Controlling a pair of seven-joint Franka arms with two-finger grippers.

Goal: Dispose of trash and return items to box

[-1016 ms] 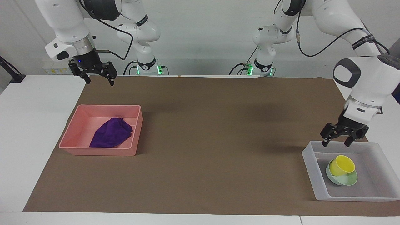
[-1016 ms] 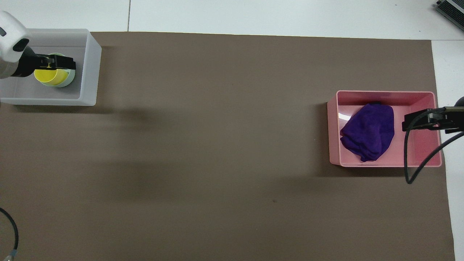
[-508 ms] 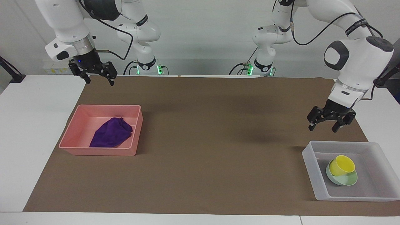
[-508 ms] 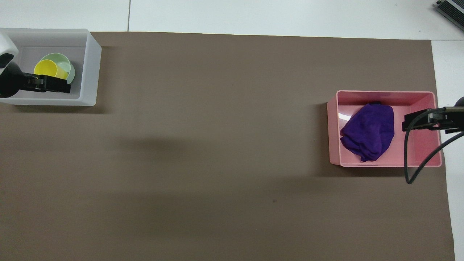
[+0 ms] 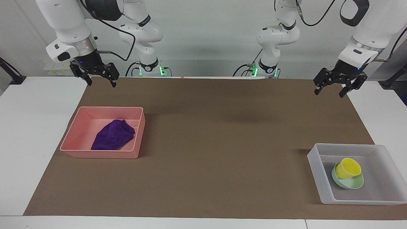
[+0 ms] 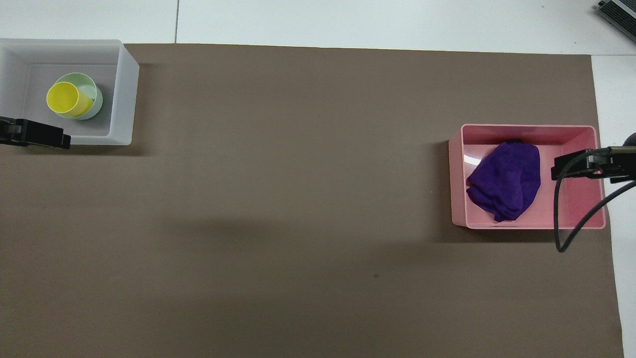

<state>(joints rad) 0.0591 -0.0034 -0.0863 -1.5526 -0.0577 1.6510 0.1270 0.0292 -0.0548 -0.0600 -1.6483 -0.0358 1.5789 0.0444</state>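
The purple cloth trash [image 5: 113,136] [image 6: 507,181] lies crumpled inside the pink bin [image 5: 101,154] [image 6: 581,199]. The yellow cup [image 5: 347,168] [image 6: 64,98] rests tilted in the mint-green bowl [image 5: 354,183] [image 6: 94,97], and both sit in the translucent box [image 5: 318,178] [image 6: 124,99]. My left gripper [image 5: 329,94] [image 6: 67,141] hangs open and empty, high over the mat beside the box. My right gripper [image 5: 101,84] [image 6: 554,171] waits open and empty, high up at the pink bin's end of the table. In the overhead view it overlaps the bin's edge.
A brown mat [image 5: 222,143] covers most of the white table [image 5: 35,127], with the bin and the box at its two ends. A black cable [image 6: 561,219] dangles from the right arm over the bin.
My left gripper has risen from just above the box's rim and drawn back toward the robots, staying open. The right arm, cup, bowl and cloth have not moved.
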